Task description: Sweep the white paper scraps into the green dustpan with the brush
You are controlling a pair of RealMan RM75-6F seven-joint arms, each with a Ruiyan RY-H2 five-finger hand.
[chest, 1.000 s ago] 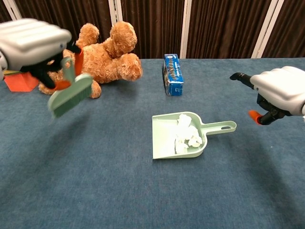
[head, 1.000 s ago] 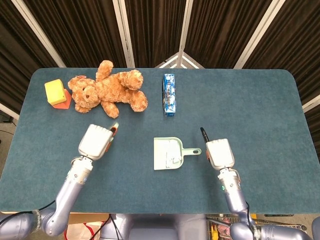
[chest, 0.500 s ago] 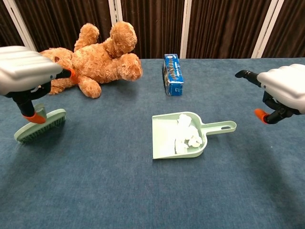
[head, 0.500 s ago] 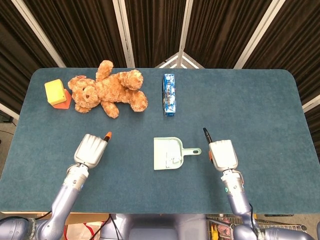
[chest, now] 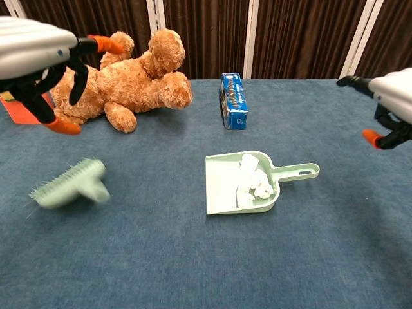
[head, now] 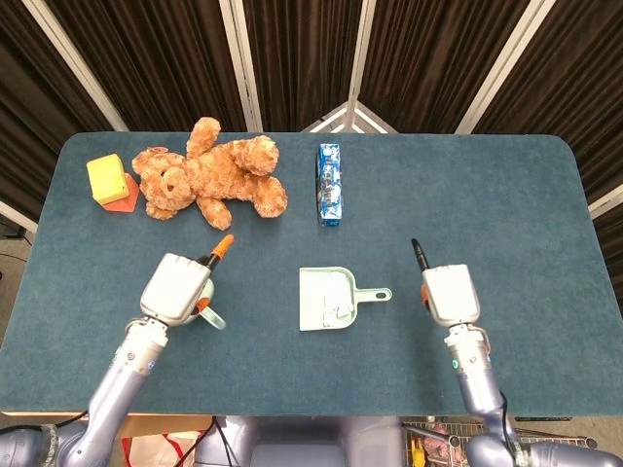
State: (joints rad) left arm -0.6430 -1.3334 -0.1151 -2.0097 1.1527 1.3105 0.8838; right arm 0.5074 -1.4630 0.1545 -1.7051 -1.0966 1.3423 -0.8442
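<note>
The brush (chest: 69,183), light, stiff plastic best taken by its stubby handle, is lying well left of the green dustpan (chest: 222,188) holding the white paper scraps (chest: 251,182), while left hand (chest: 32,55) and right hand (chest: 394,96) are hovering released, grasping nothing.

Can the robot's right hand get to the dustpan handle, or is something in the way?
Probably yes. The right hand is open and holds nothing, and the dustpan handle points toward it, with only bare table between them.
</note>
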